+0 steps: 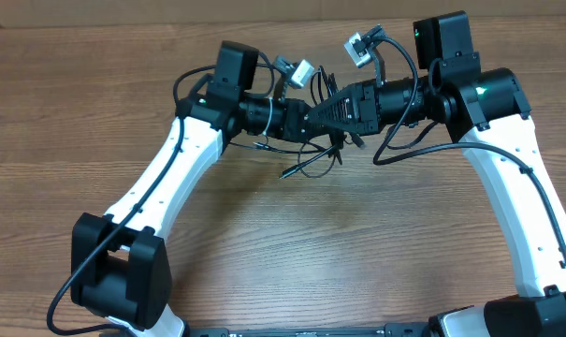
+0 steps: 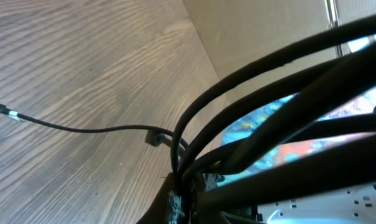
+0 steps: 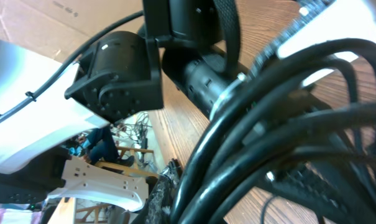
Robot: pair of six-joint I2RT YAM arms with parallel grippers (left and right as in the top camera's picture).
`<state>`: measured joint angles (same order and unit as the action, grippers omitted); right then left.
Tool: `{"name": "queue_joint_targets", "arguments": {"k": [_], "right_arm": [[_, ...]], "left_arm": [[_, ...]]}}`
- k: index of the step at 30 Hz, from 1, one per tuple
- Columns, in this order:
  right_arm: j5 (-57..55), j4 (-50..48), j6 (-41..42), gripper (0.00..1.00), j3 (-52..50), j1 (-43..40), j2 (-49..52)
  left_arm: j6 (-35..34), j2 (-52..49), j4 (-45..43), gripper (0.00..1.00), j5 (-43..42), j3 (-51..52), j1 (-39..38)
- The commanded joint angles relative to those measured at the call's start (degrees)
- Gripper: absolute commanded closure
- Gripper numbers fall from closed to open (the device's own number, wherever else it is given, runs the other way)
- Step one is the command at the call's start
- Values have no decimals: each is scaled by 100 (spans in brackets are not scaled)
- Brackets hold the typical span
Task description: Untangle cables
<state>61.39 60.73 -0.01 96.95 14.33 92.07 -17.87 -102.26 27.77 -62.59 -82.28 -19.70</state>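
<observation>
Bunched black cables (image 2: pixel 175 149) crowd both wrist lenses because the left gripper (image 1: pixel 306 120) and right gripper (image 1: pixel 339 108) meet tip to tip over mid-table. Both are pressed shut, apparently pinching the same tangle, probably to pull it apart. Slack loops hang just below them above the wooden table (image 1: pixel 95 84), and one loose strand with a silver plug tip (image 2: pixel 1 109) trails flat.
</observation>
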Motion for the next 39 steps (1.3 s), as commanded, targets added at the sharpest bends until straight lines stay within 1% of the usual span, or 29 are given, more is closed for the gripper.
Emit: {"name": "queue_joint_targets", "arguments": {"k": [1,3,5,8,10,12,13,16,18,22,23,24,25,27,29,30,31,33,34,35,36,39], "right_arm": [[-236,42,249,96,61,-61,-76],[-479,63,396,96,61,-168,-76],[-944,59,767,96,61,-326,-76],[-1316,46,1029,96,61,-348,-76],[-1733,52,1364,96,61,-348,-76],[-1853,59,1421,96,61,-348,-76],[-1884,68,1464,96,61,-348,-76],[-2577,238,1705,96,61,-348,-76],[-2579,247,1759,96,61,-348,-74],[-2686,260,1788,96,61,-348,-72],[-2686,264,1786,96,61,-348,-72],[-2686,264,1786,96,61,-348,-72],[-2684,267,1786,96,61,-348,-72],[-2682,284,1784,96,61,-348,-72],[-2656,295,1773,96,61,-348,-72],[-2430,278,1602,96,61,-348,-72],[-1971,236,1333,96,63,-348,-72],[-1602,221,1099,96,63,-348,-74],[-1585,247,1064,96,63,-348,-74],[-1580,295,1027,96,63,-348,-74],[-1550,310,990,96,63,-348,-74],[-822,306,527,96,63,-348,-74]], "left_arm": [[-11,-63,74,96,4,-37,446],[116,57,271,96,-179,-37,804],[616,302,896,96,-151,-37,1189],[1117,498,1497,96,-146,-37,1349],[1631,579,2033,96,-151,-37,1346],[1873,581,2286,96,-151,-37,1362],[1926,586,2321,96,-149,-39,1381],[1919,750,2459,96,-151,-256,1685],[1919,970,2625,96,-151,-400,1862],[1921,1364,2758,91,-125,-404,1899],[1919,1445,2793,90,-59,-404,1899],[1921,1464,2820,92,9,-404,1897],[1919,1464,2883,94,181,-404,1891],[1919,1462,3032,94,675,-404,1878],[1908,1451,3073,88,1250,-402,1762],[1899,1412,3036,77,1563,-402,1589],[1899,1338,2942,68,1784,-402,1388],[1895,1185,2721,65,1727,-402,1110],[1902,1134,2610,66,1495,-402,1036],[1902,1060,2424,63,1132,-402,953],[1902,1016,2317,61,999,-402,914],[1956,850,2127,58,1189,-402,752]]}}
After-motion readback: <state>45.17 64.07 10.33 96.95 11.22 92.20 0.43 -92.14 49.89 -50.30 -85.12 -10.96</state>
